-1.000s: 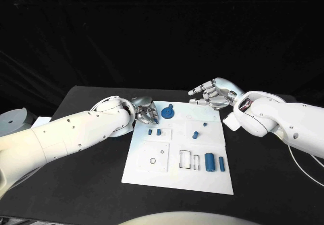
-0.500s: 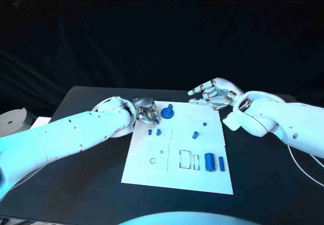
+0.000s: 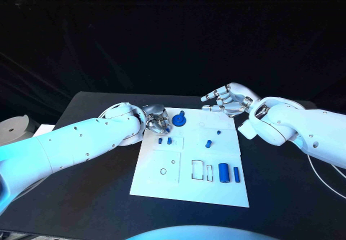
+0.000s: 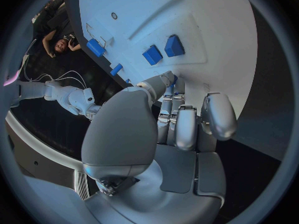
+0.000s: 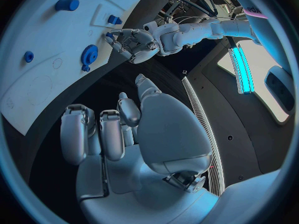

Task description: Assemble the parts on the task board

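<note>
A: What is on the matte black table [image 3: 86, 200]?
B: The task board [image 3: 216, 192], a flat white plate with rectangular recesses, lies mid-frame. Smooth blue parts sit on it: a toothed gear [image 3: 179, 119] near its upper left, two small blocks [image 3: 164, 141] below that, a fat cylinder [image 3: 224, 173] and a slim bar [image 3: 236, 174] at lower right.

A: And the hands?
B: The left hand [image 3: 156, 123], jointed silver metal, is at the board's upper-left edge with fingers curled; whether it grips anything I cannot tell. The right hand [image 3: 226, 100] hovers beyond the board's upper right corner, fingers loosely bent and apart, holding nothing.
</note>
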You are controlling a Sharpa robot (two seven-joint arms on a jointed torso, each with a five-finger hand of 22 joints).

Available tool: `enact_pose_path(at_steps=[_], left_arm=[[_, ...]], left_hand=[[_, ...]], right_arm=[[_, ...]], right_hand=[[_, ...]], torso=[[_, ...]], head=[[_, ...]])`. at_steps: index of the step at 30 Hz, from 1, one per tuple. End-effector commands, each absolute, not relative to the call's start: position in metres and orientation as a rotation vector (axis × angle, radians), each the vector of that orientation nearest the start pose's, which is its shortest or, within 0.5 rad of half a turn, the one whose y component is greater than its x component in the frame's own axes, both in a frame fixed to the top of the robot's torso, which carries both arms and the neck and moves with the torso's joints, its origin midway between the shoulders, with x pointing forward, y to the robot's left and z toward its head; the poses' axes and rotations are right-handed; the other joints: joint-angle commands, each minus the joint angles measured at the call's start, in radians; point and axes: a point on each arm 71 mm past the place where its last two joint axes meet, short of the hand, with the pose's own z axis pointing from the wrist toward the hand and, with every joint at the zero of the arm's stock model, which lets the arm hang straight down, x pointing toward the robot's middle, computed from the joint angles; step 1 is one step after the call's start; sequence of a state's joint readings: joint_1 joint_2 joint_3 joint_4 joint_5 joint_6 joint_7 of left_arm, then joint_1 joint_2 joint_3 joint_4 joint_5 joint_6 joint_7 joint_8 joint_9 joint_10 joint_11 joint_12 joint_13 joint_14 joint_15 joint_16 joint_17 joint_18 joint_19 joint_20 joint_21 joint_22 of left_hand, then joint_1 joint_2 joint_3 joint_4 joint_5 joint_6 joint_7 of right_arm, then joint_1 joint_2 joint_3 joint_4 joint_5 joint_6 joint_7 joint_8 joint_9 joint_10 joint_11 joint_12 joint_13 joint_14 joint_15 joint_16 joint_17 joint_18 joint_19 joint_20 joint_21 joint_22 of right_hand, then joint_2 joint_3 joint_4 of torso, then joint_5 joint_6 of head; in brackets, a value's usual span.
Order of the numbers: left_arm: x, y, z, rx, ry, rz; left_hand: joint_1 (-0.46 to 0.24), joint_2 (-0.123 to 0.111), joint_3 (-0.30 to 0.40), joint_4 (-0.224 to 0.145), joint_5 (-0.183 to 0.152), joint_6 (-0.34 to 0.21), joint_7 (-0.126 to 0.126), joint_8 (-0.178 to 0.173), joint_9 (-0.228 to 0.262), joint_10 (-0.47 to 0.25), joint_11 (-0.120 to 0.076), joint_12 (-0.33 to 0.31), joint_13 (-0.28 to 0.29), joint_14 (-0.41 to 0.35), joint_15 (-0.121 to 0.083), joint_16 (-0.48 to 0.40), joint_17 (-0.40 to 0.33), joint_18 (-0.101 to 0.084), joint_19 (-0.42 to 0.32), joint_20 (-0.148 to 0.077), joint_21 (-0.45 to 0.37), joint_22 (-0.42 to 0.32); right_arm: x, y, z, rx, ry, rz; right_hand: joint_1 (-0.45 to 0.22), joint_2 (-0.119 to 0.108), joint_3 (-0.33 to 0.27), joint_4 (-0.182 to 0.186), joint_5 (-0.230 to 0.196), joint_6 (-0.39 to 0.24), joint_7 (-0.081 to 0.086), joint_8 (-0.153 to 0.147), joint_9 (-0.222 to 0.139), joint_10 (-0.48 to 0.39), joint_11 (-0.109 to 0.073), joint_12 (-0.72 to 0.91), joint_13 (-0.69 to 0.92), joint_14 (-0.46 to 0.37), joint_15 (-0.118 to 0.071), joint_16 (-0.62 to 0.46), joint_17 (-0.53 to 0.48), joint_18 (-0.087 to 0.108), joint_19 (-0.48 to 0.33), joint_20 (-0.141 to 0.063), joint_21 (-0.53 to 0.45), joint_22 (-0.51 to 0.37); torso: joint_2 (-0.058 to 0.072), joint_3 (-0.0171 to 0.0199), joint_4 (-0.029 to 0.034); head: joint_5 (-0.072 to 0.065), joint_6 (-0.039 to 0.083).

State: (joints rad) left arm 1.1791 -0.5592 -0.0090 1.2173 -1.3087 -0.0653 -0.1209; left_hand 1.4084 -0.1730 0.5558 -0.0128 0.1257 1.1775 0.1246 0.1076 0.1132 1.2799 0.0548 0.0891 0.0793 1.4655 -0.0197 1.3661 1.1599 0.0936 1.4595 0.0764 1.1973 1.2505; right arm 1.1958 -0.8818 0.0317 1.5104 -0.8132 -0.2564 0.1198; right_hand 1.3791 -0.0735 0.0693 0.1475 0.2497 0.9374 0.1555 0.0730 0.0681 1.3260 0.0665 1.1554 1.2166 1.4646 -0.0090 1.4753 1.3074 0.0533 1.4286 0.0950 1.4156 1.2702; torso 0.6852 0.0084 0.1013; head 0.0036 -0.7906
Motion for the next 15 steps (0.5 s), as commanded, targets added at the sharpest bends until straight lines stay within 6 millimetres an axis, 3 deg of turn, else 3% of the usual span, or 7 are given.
enact_pose_path(at_steps=[1, 15], left_arm=[[0.5278, 0.1377, -0.226, 0.104, 2.004, -0.679], [0.5297, 0.1374, -0.2271, 0.097, 2.0, -0.671]], left_hand=[[-0.012, -0.002, -0.002, -0.005, 0.001, -0.004, 0.001, -0.001, 0.0, -0.004, 0.002, -0.005, -0.002, 0.033, -0.007, -0.002, -0.001, -0.008, 0.006, -0.003, 0.004, 0.002], [-0.038, -0.016, -0.011, -0.011, 0.004, -0.073, 0.035, -0.044, -0.023, -0.084, 0.035, -0.029, -0.014, 0.027, 0.018, -0.009, -0.026, -0.006, -0.002, 0.015, -0.015, -0.009]], right_arm=[[0.4937, -0.2187, -0.161, 0.354, 1.681, 1.126], [0.4937, -0.219, -0.1611, 0.354, 1.681, 1.125]], right_hand=[[-0.003, 0.009, -0.002, -0.004, 0.006, 0.007, -0.001, 0.003, 0.001, -0.004, -0.002, -0.001, -0.002, 0.069, -0.003, -0.003, 0.101, 0.01, -0.004, -0.002, -0.005, 0.0], [-0.003, 0.009, -0.002, -0.004, 0.006, 0.007, -0.001, 0.003, 0.001, -0.004, -0.002, -0.001, -0.002, 0.069, -0.003, -0.003, 0.101, 0.01, -0.004, -0.002, -0.005, 0.0]], torso=[[0.0, -0.0003, 0.0002], [0.0, 0.0, 0.0001]], head=[[0.0, -0.001], [-0.001, -0.001]])
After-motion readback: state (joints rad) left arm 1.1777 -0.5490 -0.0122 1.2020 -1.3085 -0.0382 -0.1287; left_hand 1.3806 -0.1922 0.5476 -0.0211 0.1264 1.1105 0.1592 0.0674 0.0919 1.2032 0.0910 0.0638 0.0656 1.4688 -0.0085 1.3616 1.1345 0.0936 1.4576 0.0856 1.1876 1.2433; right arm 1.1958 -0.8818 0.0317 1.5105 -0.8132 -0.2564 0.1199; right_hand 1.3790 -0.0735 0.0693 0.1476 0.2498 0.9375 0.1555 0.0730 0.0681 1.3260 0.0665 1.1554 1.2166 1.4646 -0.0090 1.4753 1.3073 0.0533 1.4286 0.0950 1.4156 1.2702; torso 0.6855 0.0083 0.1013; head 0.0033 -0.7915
